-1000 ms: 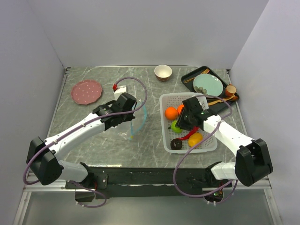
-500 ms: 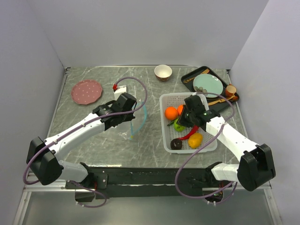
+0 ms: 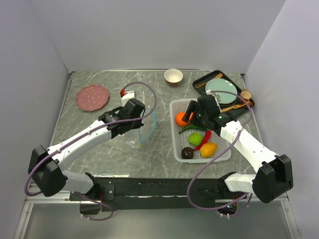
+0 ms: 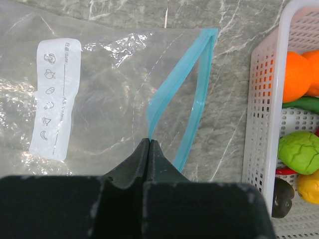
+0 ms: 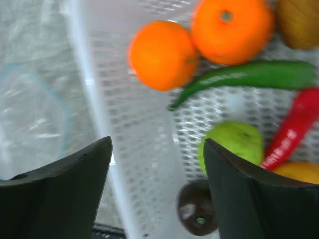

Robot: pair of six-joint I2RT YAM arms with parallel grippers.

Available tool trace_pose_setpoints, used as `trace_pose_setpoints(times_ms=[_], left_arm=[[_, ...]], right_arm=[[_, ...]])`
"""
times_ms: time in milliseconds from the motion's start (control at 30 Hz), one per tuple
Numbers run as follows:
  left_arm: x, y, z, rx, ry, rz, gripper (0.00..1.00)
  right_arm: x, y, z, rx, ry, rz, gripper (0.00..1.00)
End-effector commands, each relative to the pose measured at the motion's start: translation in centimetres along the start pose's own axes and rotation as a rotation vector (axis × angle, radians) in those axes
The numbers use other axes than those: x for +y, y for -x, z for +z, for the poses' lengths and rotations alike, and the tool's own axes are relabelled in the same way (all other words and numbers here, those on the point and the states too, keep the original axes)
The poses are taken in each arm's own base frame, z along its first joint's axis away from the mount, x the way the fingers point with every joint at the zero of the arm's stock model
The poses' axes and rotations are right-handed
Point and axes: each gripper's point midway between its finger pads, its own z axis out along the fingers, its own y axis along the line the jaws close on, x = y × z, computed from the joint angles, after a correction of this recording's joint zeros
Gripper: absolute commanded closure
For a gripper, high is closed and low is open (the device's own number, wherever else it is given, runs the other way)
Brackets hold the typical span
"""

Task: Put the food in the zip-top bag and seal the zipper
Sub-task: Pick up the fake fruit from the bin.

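Note:
The clear zip-top bag (image 4: pixel 99 89) lies on the marble table, its white label (image 4: pixel 56 99) on top. My left gripper (image 4: pixel 149 141) is shut on the teal zipper (image 4: pixel 172 84) and holds the mouth raised and gaping (image 3: pixel 149 124). My right gripper (image 5: pixel 157 144) hangs open and empty above the white basket (image 5: pixel 144 129). The food lies loose in it: two oranges (image 5: pixel 162 55) (image 5: pixel 230 30), a kiwi (image 5: pixel 299 20), a green chili (image 5: pixel 249 77), a red chili (image 5: pixel 294 129), a green fruit (image 5: pixel 234 142), a yellow-orange fruit (image 5: pixel 294 172) and a dark purple fruit (image 5: pixel 197 214).
The basket (image 3: pixel 222 152) stands to the right of the bag. A tan bowl (image 3: pixel 173 76) sits at the back. A black tray (image 3: pixel 199 81) holds a teal plate (image 3: pixel 219 89), with a small cup (image 3: pixel 245 95) beside it at the back right. A pink plate (image 3: pixel 92 96) lies far left.
My right gripper has opened and drawn back and up from the green fruit, which now lies free in the basket a little nearer the front. The left gripper and bag have not moved.

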Motion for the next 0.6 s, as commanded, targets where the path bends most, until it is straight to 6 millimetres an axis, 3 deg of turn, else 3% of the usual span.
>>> trace_pose_setpoints(times_ms=[0, 233, 400, 567], left_arm=[[-1.3, 1.5, -0.9, -0.037, -0.059, -0.032, 0.99], [-1.8, 1.4, -0.4, -0.023, -0.064, -0.014, 0.99], [-1.8, 1.4, -0.5, -0.027, -0.070, -0.020, 0.99], [-1.4, 1.4, -0.5, -0.027, -0.055, -0.017, 0.99]], right_arm=[[-4.6, -1.1, -0.1, -0.014, -0.167, -0.006, 0.12], [-6.9, -4.4, 1.0, 0.072, -0.210, 0.010, 0.09], [-7.2, -5.1, 2.1, 0.093, -0.219, 0.012, 0.09], [-7.6, -5.7, 2.7, 0.119, -0.240, 0.008, 0.15]])
